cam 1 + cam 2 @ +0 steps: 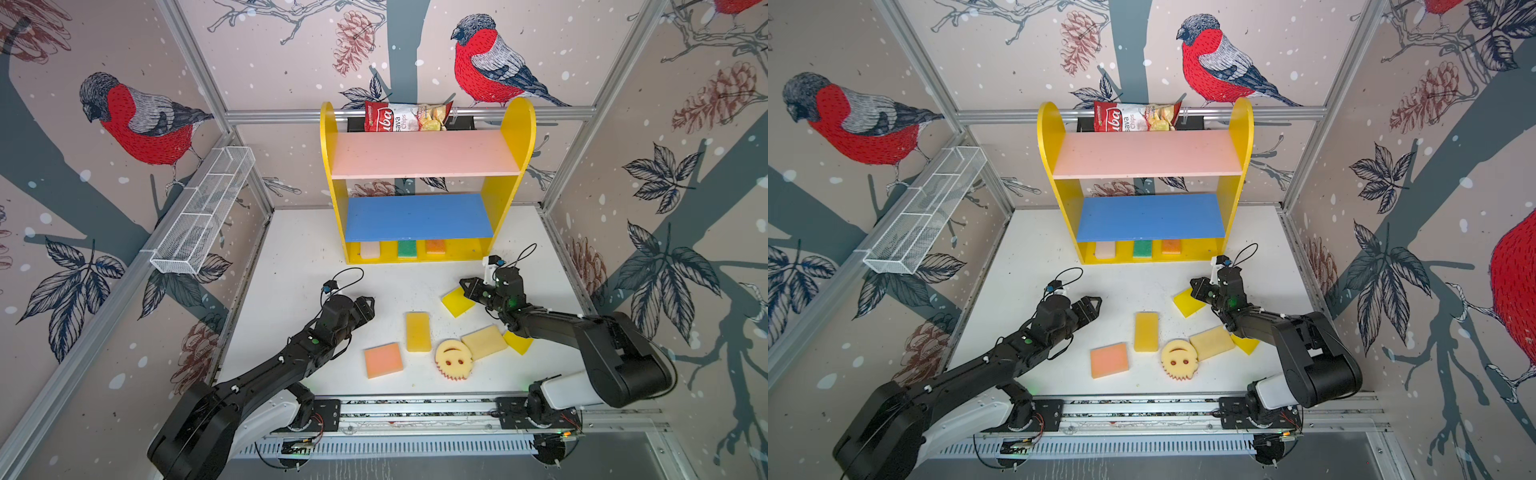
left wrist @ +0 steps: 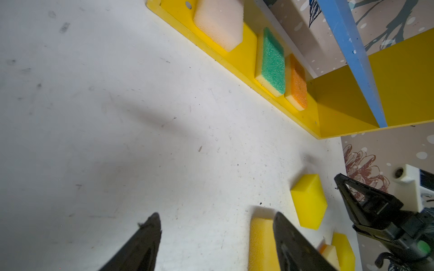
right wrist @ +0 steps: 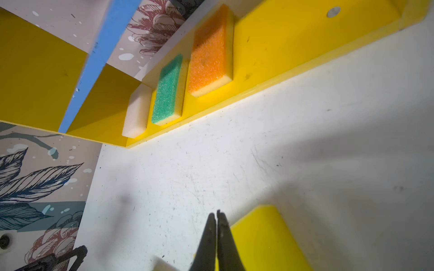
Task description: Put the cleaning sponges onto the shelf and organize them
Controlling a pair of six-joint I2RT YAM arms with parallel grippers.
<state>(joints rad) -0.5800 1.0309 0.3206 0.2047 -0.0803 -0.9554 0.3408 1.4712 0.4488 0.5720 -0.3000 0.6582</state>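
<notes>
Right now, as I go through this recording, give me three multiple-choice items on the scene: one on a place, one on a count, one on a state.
1. Which part of the shelf holds sponges?
A pink upper board
B blue middle board
C yellow base

2. How many sponges lie on the shelf?
A one
B three
C five

3. The right claw is:
A shut and empty
B wide open
C shut on a sponge

C: the cream sponge, green sponge and orange sponge all lie on the base.
B: only those three show there.
A: its tips meet with nothing between them.
</notes>
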